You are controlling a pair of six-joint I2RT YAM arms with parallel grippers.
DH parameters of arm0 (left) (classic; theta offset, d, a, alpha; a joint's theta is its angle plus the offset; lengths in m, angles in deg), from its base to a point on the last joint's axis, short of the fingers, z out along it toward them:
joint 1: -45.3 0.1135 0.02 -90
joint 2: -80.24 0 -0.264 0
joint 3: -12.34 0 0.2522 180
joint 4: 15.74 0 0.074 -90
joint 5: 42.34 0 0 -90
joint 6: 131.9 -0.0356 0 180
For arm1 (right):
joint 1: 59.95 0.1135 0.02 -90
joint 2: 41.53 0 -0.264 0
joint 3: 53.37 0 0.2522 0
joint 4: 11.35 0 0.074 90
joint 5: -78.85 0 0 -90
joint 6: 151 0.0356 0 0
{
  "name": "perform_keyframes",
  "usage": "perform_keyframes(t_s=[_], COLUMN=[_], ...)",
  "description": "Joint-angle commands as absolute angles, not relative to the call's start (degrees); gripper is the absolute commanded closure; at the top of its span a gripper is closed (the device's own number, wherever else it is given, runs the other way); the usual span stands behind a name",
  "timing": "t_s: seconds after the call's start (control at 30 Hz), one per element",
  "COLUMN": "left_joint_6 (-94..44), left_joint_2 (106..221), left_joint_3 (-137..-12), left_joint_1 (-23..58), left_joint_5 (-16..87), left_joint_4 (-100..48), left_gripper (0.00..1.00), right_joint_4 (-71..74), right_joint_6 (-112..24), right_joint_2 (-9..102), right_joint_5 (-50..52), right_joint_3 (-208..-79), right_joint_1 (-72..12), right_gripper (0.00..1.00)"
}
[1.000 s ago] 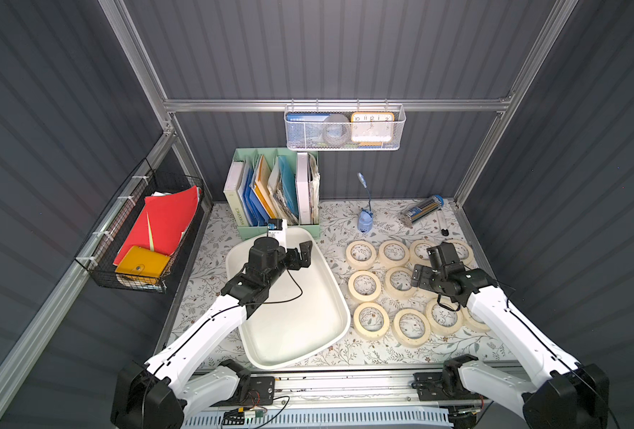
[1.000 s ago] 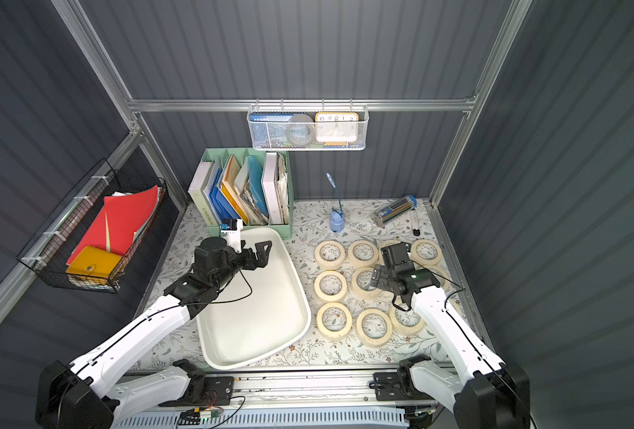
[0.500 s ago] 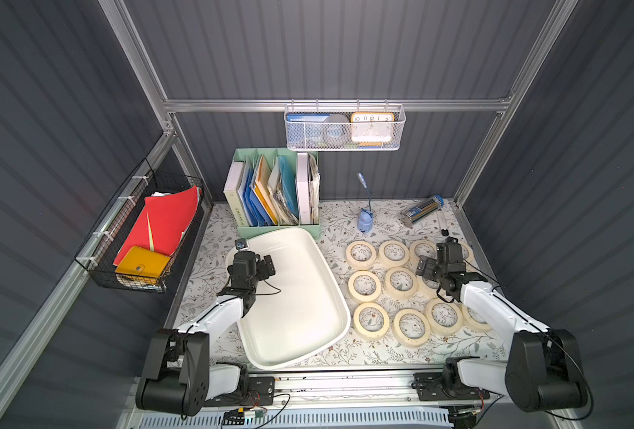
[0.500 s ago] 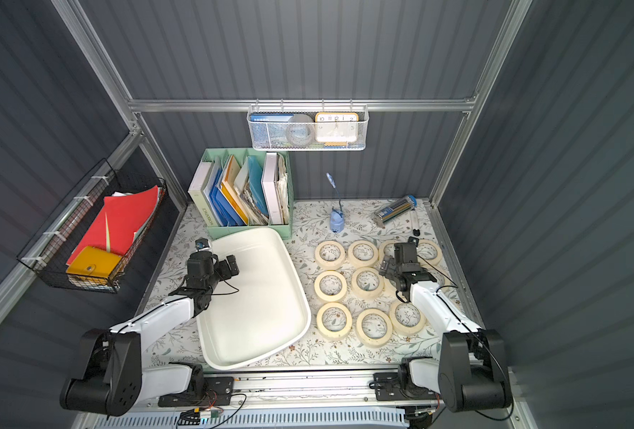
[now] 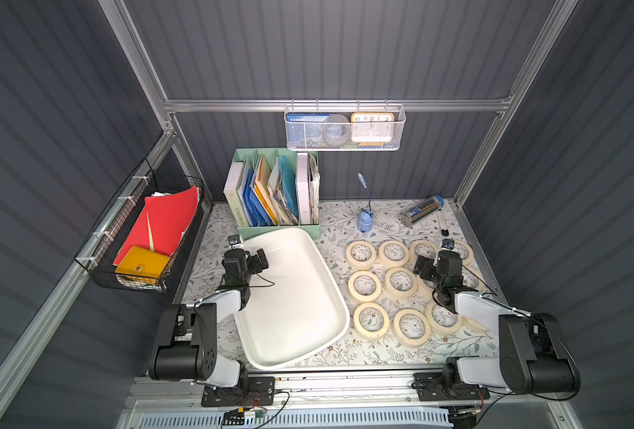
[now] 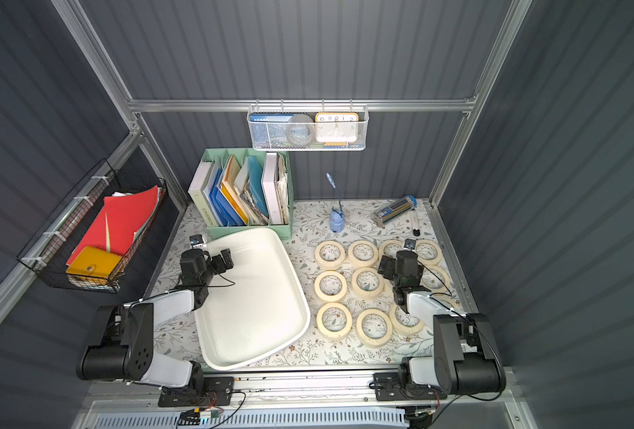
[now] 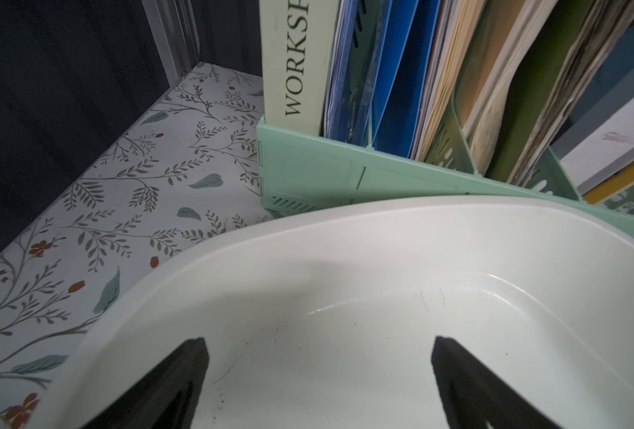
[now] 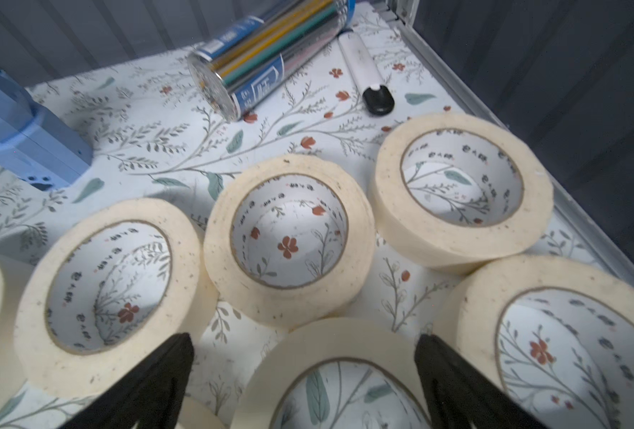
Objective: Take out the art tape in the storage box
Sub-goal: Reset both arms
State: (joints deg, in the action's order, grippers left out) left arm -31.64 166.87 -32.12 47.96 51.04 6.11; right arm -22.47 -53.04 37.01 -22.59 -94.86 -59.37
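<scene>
The storage box (image 5: 309, 262) (image 6: 267, 256), a white shallow tub, sits left of centre with nothing in it. Several cream rolls of art tape (image 5: 361, 254) (image 6: 329, 254) lie flat on the floral table to its right. My left gripper (image 5: 247, 255) (image 7: 317, 341) is open over the box's back left corner (image 7: 345, 260), nothing between its fingers. My right gripper (image 5: 435, 260) (image 8: 303, 337) is open low over the rolls at the right, and one roll (image 8: 330, 334) lies under the gap between its fingers. The fingers do not touch it.
A mint file organiser (image 5: 274, 193) stands right behind the box. A blue desk lamp (image 5: 364, 223), a tube of pencils (image 5: 421, 210) and a white marker (image 8: 361, 63) lie at the back right. A mesh basket (image 5: 345, 130) hangs on the rear rail and a black wire basket (image 5: 148, 234) on the left wall.
Both arms have brought their grippers lower. The left gripper has shifted from over the box's back to its left rim. Both grippers stayed open.
</scene>
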Motion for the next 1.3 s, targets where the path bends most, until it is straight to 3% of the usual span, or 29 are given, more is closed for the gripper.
perform_keyframes(t_s=[0.0, 0.1, 0.23, 0.33, 0.43, 0.57, 0.83, 1.27], left_joint_6=[-35.0, -37.7, -36.8, -35.5, -35.5, -35.2, -34.9, -34.9], left_joint_2=[168.7, 171.1, 177.1, 178.6, 178.6, 178.4, 177.9, 177.9], left_joint_3=[-29.7, -30.3, -31.5, -28.8, -29.0, -29.1, -29.2, -29.2], left_joint_1=[48.9, 49.9, 51.6, 52.2, 52.2, 52.2, 52.2, 52.2], left_joint_5=[50.0, 49.5, 46.3, 47.4, 47.4, 48.2, 50.4, 50.4], left_joint_4=[12.7, 17.4, 20.5, 26.8, 26.0, 25.0, 23.9, 23.9], left_gripper=[0.0, 0.0, 0.0, 0.0, 0.0, 0.0, 0.0, 0.0], right_joint_4=[-31.9, -33.7, -59.5, -45.6, -58.1, -46.4, -55.1, -53.1], right_joint_6=[-55.5, -56.5, -56.2, -54.0, -56.3, -56.0, -56.6, -57.3], right_joint_2=[38.8, 38.5, 49.8, 43.7, 49.2, 45.6, 48.5, 48.4], right_joint_5=[-20.8, -21.5, -22.5, -23.9, -23.4, -23.6, -23.4, -21.3], right_joint_3=[-94.0, -93.2, -86.5, -88.2, -86.7, -89.5, -87.7, -88.5], right_joint_1=[-59.7, -59.8, -60.7, -60.8, -60.3, -60.0, -59.9, -60.0], right_gripper=[0.01, 0.01, 0.01, 0.01, 0.01, 0.01, 0.01, 0.01])
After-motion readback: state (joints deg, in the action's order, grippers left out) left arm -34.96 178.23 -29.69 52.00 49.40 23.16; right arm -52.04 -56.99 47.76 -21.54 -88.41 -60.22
